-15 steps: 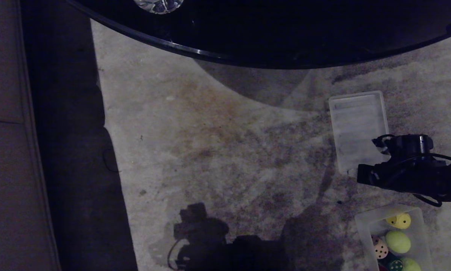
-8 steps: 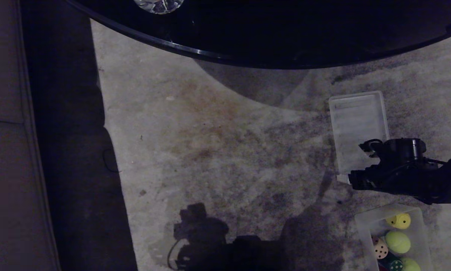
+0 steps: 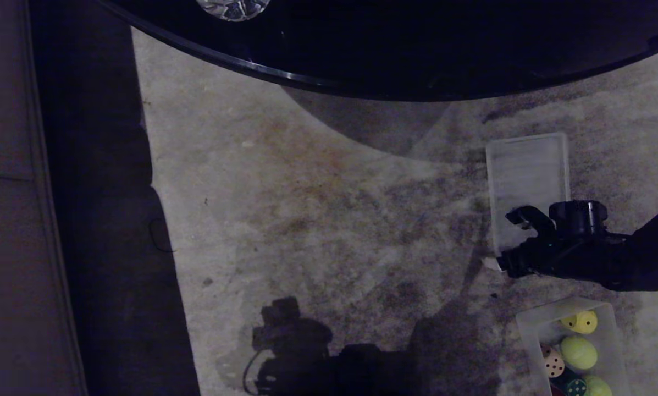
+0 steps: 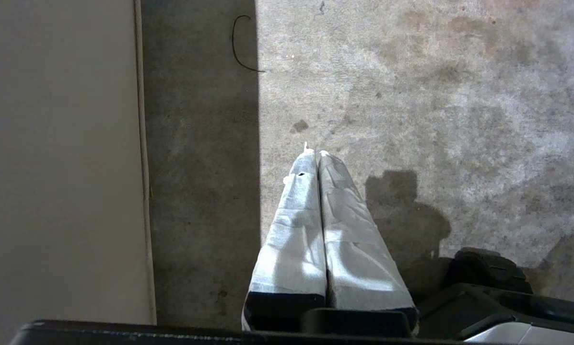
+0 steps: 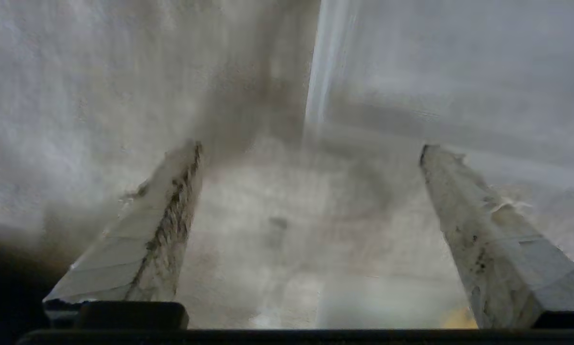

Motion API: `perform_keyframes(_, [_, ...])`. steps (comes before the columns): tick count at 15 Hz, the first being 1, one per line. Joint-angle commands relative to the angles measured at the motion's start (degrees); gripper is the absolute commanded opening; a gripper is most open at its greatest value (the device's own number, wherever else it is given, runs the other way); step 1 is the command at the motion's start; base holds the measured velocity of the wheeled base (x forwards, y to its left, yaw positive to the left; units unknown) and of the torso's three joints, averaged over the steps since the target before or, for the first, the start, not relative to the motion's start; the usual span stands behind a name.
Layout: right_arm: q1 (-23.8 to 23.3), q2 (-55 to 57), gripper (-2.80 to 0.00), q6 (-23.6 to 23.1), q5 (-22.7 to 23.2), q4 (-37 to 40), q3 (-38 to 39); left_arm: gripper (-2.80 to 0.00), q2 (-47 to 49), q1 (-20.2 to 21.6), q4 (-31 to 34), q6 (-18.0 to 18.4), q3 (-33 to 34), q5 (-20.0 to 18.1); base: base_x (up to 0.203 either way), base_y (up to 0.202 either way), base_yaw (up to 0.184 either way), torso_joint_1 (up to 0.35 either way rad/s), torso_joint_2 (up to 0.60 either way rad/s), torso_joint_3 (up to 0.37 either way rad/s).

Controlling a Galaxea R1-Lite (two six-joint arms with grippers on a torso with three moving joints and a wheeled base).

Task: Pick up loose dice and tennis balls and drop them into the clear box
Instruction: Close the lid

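The clear box (image 3: 526, 325) stands on the carpet at the lower right. Inside it lie a yellow die (image 3: 581, 322), a tennis ball (image 3: 579, 352), a beige die (image 3: 553, 363), a dark green die (image 3: 575, 387) and a second tennis ball (image 3: 598, 387). My right gripper (image 3: 512, 242) hovers just beyond the box, over the near end of the flat lid (image 3: 526, 176). Its fingers are spread wide with nothing between them. In the right wrist view the right gripper (image 5: 310, 146) is empty over carpet, with a corner of the clear box (image 5: 387, 306) below. My left gripper (image 4: 314, 153) is shut and parked over the carpet.
A round black table (image 3: 389, 60) with a glass object (image 3: 231, 7) on it fills the far side. A sofa (image 3: 4, 220) runs along the left, with a dark strip of floor beside it. Stained carpet (image 3: 334, 220) lies between them.
My right gripper has moved left, away from the box and onto the lid's near end, rolled at the wrist and opened wider. The lid has shifted slightly to the right.
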Motion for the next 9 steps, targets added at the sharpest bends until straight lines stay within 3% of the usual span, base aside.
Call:
perform_keyframes(1, [0.6, 2.5, 0.00, -0.9, 0.0, -1.1, -0.8, -2.80, 0.0, 0.0, 0.0, -0.1, 0.0, 0.0, 0.000, 0.000, 0.000, 0.000, 0.00, 0.000])
perform_keyframes(9, [1.4, 4.0, 0.00, -4.9, 0.0, -1.4, -2.0, -2.80, 0.0, 0.0, 0.0, -0.1, 0.0, 0.0, 0.000, 0.000, 0.000, 0.000, 0.00, 0.000])
